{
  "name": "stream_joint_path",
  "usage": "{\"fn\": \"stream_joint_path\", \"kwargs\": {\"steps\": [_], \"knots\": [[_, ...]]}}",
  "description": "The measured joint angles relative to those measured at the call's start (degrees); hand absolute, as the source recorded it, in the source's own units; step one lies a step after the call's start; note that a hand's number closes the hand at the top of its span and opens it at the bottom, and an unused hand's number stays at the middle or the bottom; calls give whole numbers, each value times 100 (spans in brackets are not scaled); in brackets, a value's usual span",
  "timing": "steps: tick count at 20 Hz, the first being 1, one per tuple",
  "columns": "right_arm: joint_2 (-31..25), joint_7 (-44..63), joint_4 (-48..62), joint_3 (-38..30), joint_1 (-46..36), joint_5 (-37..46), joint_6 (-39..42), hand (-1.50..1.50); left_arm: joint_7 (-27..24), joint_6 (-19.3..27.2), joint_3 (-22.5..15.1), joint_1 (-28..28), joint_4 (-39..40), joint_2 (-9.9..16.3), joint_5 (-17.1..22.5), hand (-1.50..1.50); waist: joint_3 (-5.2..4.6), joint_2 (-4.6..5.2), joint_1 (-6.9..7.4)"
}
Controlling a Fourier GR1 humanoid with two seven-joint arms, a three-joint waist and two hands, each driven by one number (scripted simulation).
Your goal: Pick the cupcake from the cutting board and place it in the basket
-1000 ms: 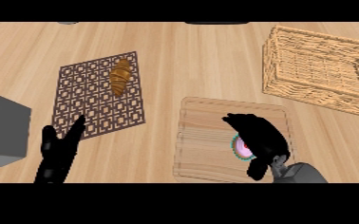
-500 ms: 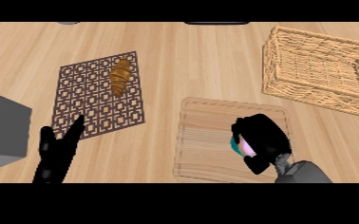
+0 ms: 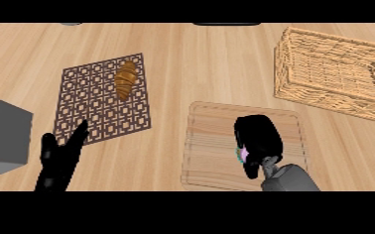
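Observation:
The cupcake (image 3: 241, 153) is almost hidden: only a sliver of pink and teal shows at the left edge of my right hand (image 3: 258, 138). That hand is curled round it over the middle of the wooden cutting board (image 3: 209, 144). The wicker basket (image 3: 327, 72) stands at the far right, just beyond the board's far edge. At the lower left, my left hand (image 3: 58, 157) rests open with its fingers pointing up.
A brown lattice mat (image 3: 92, 101) lies left of the board with a croissant (image 3: 126, 79) on its upper part. A grey box (image 3: 13, 136) sits at the left edge. Dark objects show at the counter's far edge.
My right hand has closed tighter over the cupcake, hiding more of it, and shifted slightly up the board. The left hand has not moved.

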Motion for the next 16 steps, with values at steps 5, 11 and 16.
{"fn": "stream_joint_path", "kwargs": {"steps": [5,11,16], "knots": [[622,1341,155,-52,-377,29,-734,150,39,-47,8,-9,-21,30,-12,0,7,18,37],[830,1778,-954,-501,-677,-944,-2382,150,163,-37,33,2,-53,16,7,0,21,3,-14],[875,2479,-1869,-768,-1266,-904,-2783,150,81,-55,72,11,-14,-3,15,0,12,-7,-41]]}}
